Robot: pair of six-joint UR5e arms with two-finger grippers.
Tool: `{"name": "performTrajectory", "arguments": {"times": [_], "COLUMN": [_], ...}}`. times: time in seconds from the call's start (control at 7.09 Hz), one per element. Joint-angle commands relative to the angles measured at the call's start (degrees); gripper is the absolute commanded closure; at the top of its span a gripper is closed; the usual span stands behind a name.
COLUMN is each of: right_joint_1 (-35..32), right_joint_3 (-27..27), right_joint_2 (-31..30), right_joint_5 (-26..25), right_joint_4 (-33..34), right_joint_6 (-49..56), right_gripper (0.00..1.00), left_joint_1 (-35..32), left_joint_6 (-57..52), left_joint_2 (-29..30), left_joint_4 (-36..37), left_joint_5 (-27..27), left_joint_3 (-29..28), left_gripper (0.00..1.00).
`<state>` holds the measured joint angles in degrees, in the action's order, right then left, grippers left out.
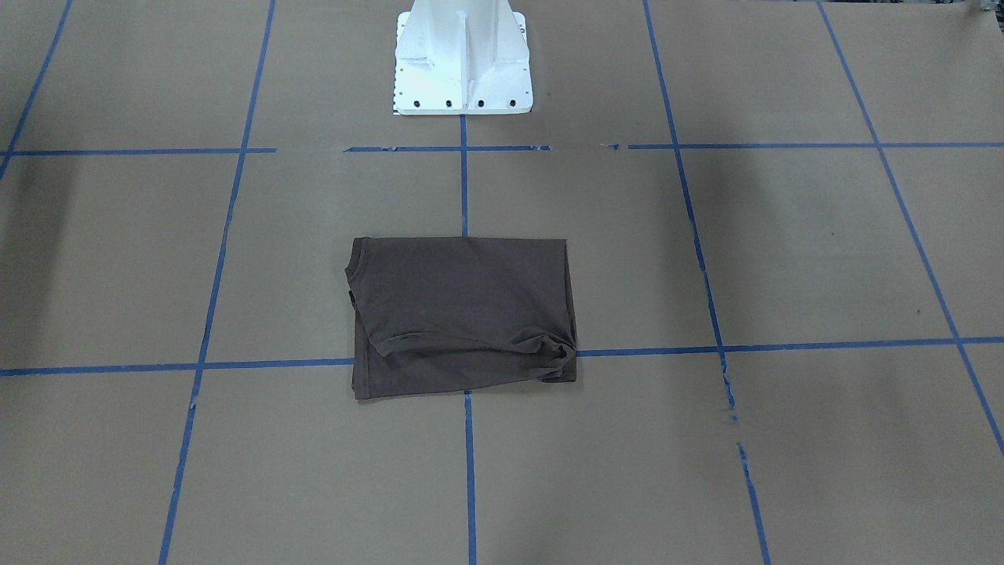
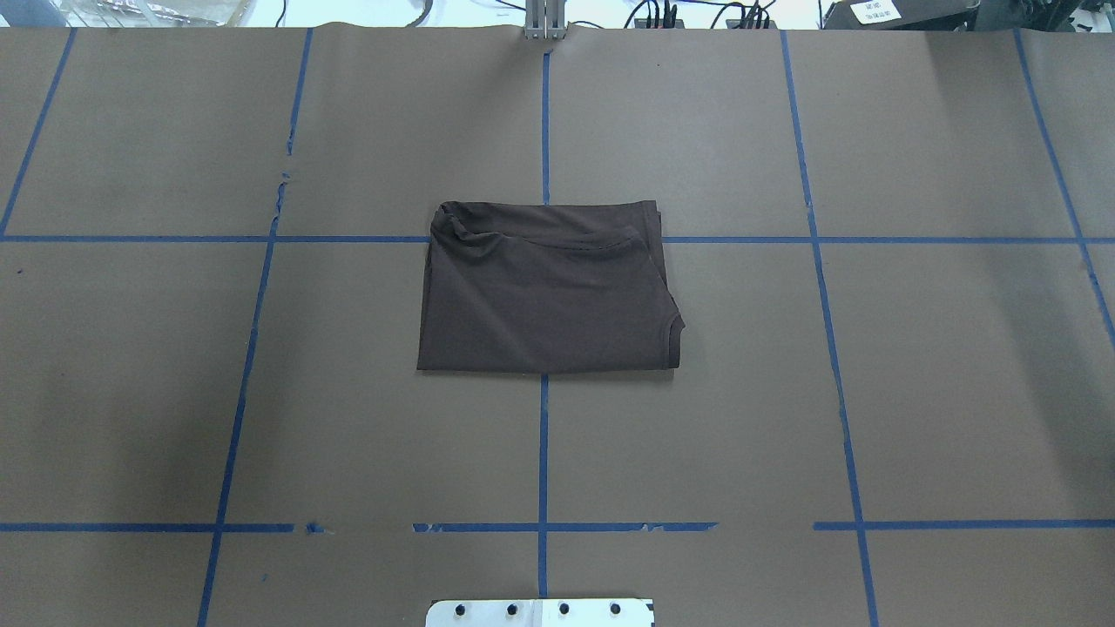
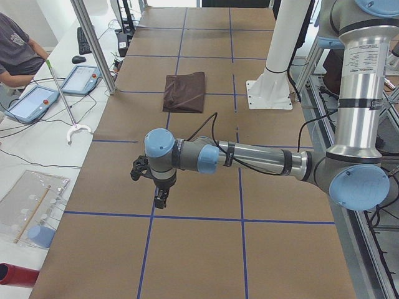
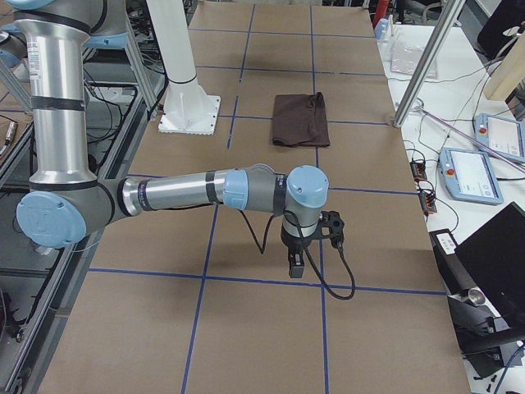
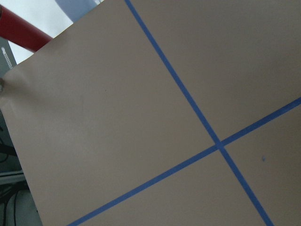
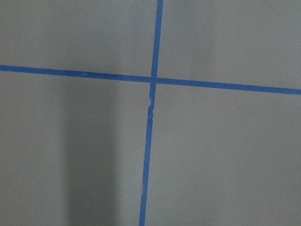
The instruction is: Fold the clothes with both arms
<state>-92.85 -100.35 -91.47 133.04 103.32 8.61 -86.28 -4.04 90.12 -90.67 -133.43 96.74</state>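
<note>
The clothes are one dark brown T-shirt (image 1: 463, 314) folded into a compact rectangle at the middle of the table, also visible from overhead (image 2: 549, 292) and far off in both side views (image 3: 185, 91) (image 4: 301, 119). One corner is bunched. Both arms are stretched low over the table ends, far from the shirt. The left gripper (image 3: 161, 199) points down near the left end, and the right gripper (image 4: 296, 267) points down near the right end. Whether either is open or shut, I cannot tell. Both wrist views show only brown paper and blue tape.
The white pedestal base (image 1: 463, 63) stands behind the shirt. Blue tape lines (image 2: 544, 453) grid the brown table cover. A seated person (image 3: 15, 50) and touch pendants (image 3: 31, 103) (image 4: 476, 172) are beside the table. A red cylinder (image 3: 19, 274) lies off the left end.
</note>
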Motion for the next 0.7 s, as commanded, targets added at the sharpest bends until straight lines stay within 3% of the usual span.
{"name": "performTrajectory", "arguments": {"times": [0.0, 0.28, 0.56], "right_joint_1": [-0.40, -0.49, -0.49], "right_joint_3": [0.42, 1.55, 5.77], "right_joint_2": [-1.42, -2.65, -2.48], "right_joint_5": [2.65, 2.75, 2.75], "right_joint_4": [-0.05, -0.05, -6.08], "right_joint_6": [-0.17, -0.17, -3.65], "right_gripper": [0.00, 0.00, 0.00], "left_joint_1": [0.33, 0.33, 0.33], "left_joint_6": [-0.17, -0.53, -0.53], "left_joint_2": [-0.30, -0.38, -0.39], "left_joint_4": [0.06, 0.06, 0.06], "left_joint_5": [-0.17, -0.08, 0.09], "left_joint_3": [-0.40, -0.58, -0.58], "left_gripper": [0.00, 0.00, 0.00]}}
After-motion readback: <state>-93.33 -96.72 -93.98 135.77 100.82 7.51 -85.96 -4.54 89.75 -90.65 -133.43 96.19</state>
